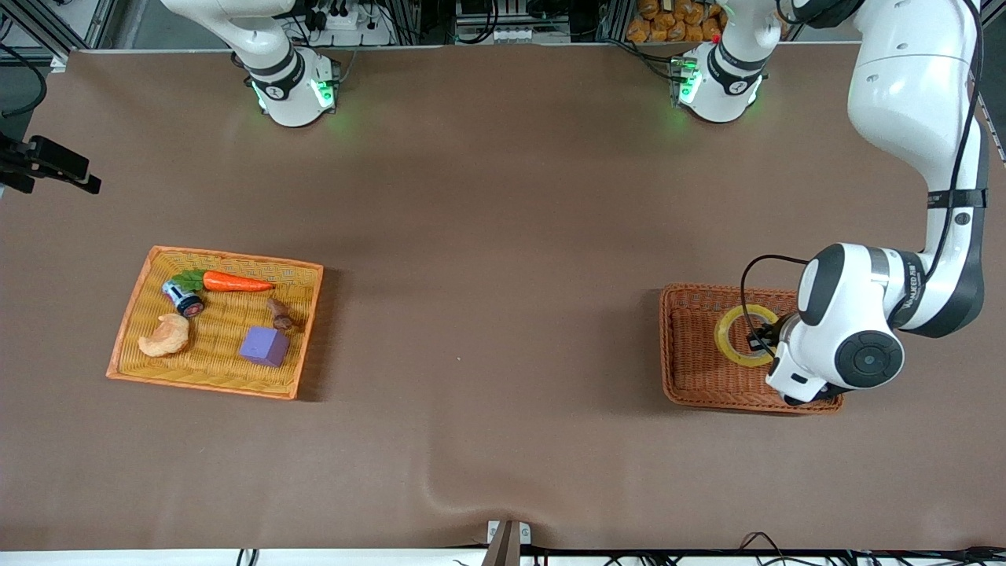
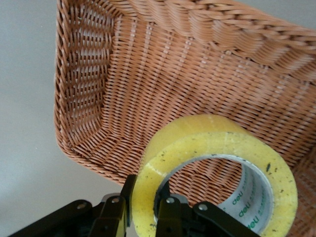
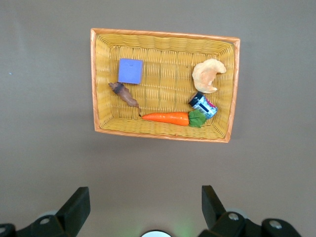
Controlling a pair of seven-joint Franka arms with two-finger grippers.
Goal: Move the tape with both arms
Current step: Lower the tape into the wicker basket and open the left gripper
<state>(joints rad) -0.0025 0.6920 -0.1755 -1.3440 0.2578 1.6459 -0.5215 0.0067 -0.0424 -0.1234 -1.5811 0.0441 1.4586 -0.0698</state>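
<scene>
The left gripper (image 1: 761,343) is above the brown wicker basket (image 1: 692,369) at the left arm's end of the desk (image 1: 487,236), its fingers (image 2: 165,217) grasping the tape (image 1: 742,335). In the left wrist view the fingers pinch the wall of the roll, one pad on the outer yellow face and one inside the hollow core. The tape (image 2: 217,173) stands tilted in that view, over the basket's woven floor; whether it touches the weave cannot be told. Green lettering is printed on the grey-white inner core; it appears to read "deli", though only part of it shows. The left arm's forearm carries small black lettering that cannot be read. The right gripper (image 3: 145,207) is held high over the desk, above the ground between the right arm's base and the yellow tray (image 1: 134,314), and waits with its fingers (image 3: 76,207) released and spread wide. The yellow tray (image 3: 98,79) lies at the right arm's end of the desk and holds a carrot toy (image 1: 232,281), a purple cube (image 1: 265,346), a pale orange pastry toy (image 1: 165,336), a small brown object (image 1: 279,314) and a small labelled can (image 1: 182,299) whose label is too small to read.
</scene>
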